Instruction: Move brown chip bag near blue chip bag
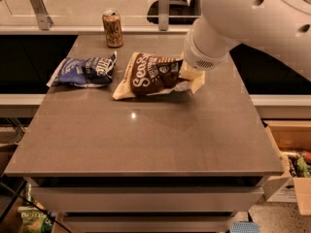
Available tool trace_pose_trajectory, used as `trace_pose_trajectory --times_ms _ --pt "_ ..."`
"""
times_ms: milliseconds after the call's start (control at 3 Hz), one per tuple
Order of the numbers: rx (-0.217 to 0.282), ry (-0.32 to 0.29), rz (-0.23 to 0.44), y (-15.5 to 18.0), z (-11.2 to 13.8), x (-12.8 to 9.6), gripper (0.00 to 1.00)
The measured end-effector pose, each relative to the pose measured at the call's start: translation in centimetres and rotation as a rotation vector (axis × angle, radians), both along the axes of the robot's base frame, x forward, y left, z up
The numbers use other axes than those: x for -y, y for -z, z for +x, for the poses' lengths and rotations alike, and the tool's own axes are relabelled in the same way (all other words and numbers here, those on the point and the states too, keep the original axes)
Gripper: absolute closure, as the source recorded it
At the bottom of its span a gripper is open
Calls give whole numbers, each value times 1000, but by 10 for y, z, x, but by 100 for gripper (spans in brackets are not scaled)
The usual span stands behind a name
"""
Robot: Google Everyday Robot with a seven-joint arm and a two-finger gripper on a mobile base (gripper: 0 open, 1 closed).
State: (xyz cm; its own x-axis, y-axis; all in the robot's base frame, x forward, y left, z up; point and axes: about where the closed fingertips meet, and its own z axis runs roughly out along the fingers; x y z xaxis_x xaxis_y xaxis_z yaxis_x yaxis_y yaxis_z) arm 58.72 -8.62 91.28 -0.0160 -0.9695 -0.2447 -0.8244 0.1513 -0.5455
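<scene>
Brown bag (153, 75) at end effector (190, 71), near blue bag (85, 72).

You have a single camera, mounted high on the near side of the grey-brown rectangular tabletop (146, 144), looking down and away towards its far edge. It sits close: the top fills most of your view. The white robot arm (252, 18) crowds the upper right corner, its gripper (190, 73) low over the far-right area.
</scene>
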Motion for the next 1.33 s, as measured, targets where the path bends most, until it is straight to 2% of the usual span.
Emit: trace_pose_trajectory --times_ms 667,1000,1333 --pt "6 -2 -2 -3 -2 -1 12" --pt "8 -2 -3 -5 -2 -1 0" --pt "8 -2 -3 -5 -2 -1 0"
